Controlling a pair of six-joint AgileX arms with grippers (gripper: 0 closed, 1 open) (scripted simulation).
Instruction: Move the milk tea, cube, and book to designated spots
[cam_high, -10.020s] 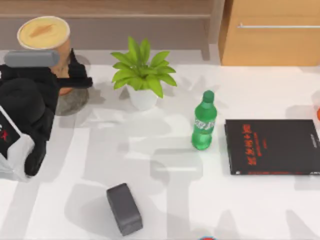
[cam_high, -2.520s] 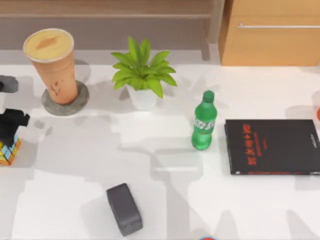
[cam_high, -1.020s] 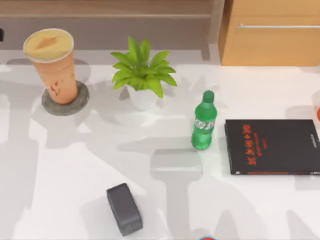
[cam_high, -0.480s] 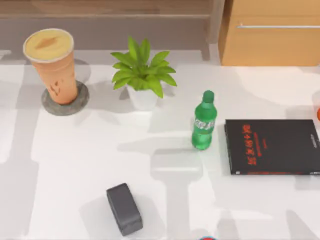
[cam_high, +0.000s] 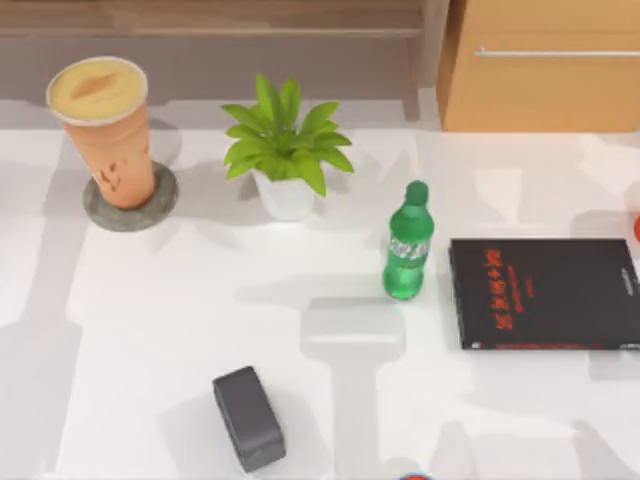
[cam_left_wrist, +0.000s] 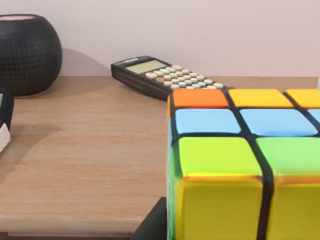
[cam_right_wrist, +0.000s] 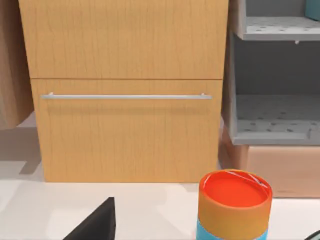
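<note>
Milk tea (cam_high: 103, 130) upright on grey coaster (cam_high: 130, 203); cube (cam_left_wrist: 240, 165) close up.

Left gripper (cam_left_wrist: 220, 234) clamps the cube (cam_left_wrist: 240, 165), one dark finger (cam_left_wrist: 150, 227) at its edge; right gripper (cam_right_wrist: 205, 236) hangs, fingers (cam_right_wrist: 97, 222) spread wide.

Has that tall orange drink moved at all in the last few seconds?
No. The milk tea stands on the grey coaster, left of the potted plant, as it did 2.5 seconds ago.
</note>
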